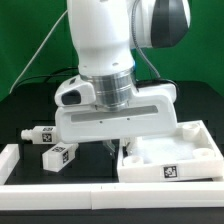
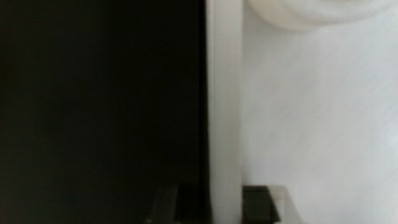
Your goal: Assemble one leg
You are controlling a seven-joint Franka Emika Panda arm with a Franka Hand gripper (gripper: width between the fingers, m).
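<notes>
Two legs lie on the black table at the exterior view's left: one leg (image 1: 40,133) farther back and another leg (image 1: 58,155) nearer the front, both white with square tags. My gripper (image 1: 112,146) hangs low at the left edge of the large white tabletop (image 1: 175,150). In the wrist view my gripper (image 2: 224,205) straddles the tabletop's upright rim (image 2: 222,100), with one dark finger (image 2: 187,205) on the black-table side and the other on the white side. The jaws press against the rim. No leg shows in the wrist view.
A white barrier (image 1: 60,190) runs along the front and up the exterior view's left side. The tabletop sits close to the front barrier at the right. A rounded white shape (image 2: 317,15) shows on the tabletop's inner face.
</notes>
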